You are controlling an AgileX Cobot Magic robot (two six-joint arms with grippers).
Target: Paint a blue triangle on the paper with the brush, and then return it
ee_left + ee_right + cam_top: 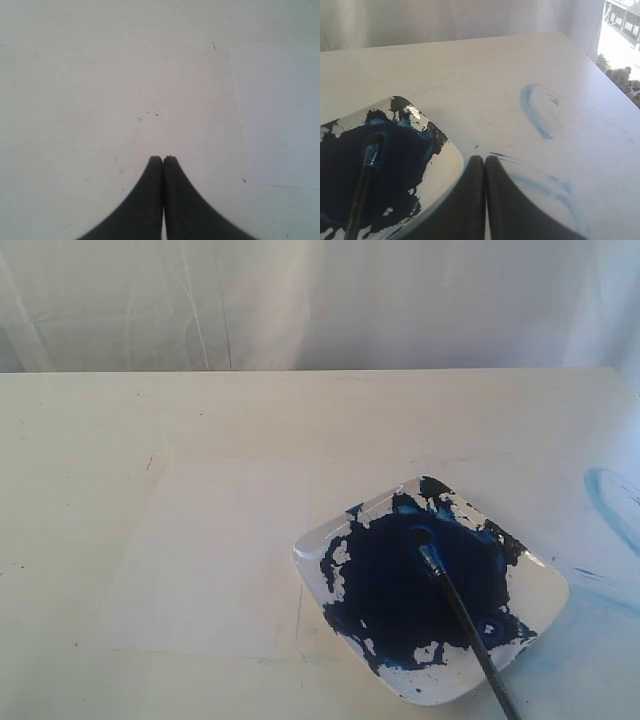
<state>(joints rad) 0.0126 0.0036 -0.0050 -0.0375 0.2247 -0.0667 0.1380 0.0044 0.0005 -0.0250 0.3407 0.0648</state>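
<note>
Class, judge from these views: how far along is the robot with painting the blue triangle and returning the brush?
Done: nothing; the paper is blank, with no triangle. In hand: nothing; the brush lies on the plate, bristles in the dark-blue paint, and the left gripper and right gripper are both shut and empty. Left: pick up the brush, paint the triangle, put the brush back.

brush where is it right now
In the exterior view the brush lies on the right, bristles in the blue paint on the white plate, right of the paper.
</note>
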